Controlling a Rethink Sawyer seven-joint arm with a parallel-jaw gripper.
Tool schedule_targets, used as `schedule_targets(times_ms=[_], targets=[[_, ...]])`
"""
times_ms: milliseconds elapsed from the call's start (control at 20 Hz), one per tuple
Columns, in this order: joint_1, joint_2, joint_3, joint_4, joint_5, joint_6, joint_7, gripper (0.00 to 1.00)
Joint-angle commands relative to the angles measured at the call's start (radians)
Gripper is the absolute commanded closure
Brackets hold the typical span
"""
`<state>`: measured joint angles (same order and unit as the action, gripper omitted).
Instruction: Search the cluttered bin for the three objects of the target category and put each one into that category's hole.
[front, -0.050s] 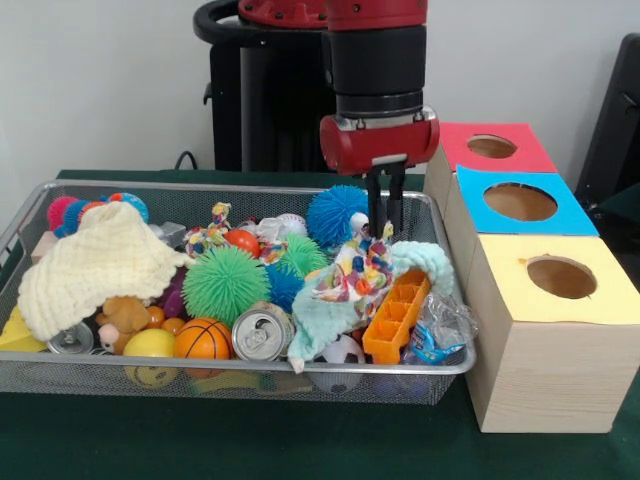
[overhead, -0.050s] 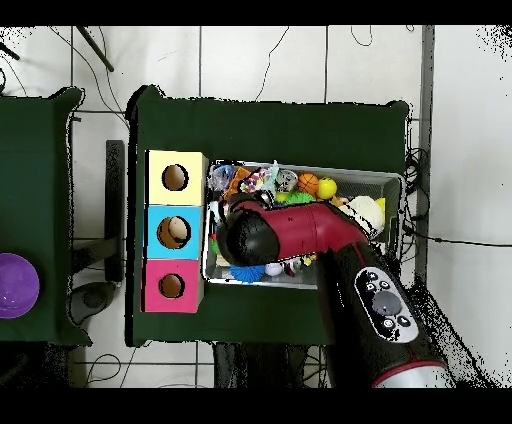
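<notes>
Front view: gripper narrow, holding patterned cloth beside orange tray. Probably soft, light; best pinched at a raised fold.

Bin of clutter on table, three holed boxes just beside it.
</notes>
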<state>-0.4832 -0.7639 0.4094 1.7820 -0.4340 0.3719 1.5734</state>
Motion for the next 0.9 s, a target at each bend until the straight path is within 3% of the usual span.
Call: schedule_targets(times_ms=[50, 350, 550, 900], targets=[[0.004, -0.066, -0.027, 0.072, 0.032, 0.057, 0.113, 1.00], [0.025, -0.103, -0.053, 0.101, 0.039, 0.066, 0.136, 1.00], [0.062, -0.206, -0.092, 0.154, 0.062, 0.103, 0.166, 1.00], [0.136, -0.269, -0.160, 0.203, 0.100, 0.113, 0.203, 1.00]])
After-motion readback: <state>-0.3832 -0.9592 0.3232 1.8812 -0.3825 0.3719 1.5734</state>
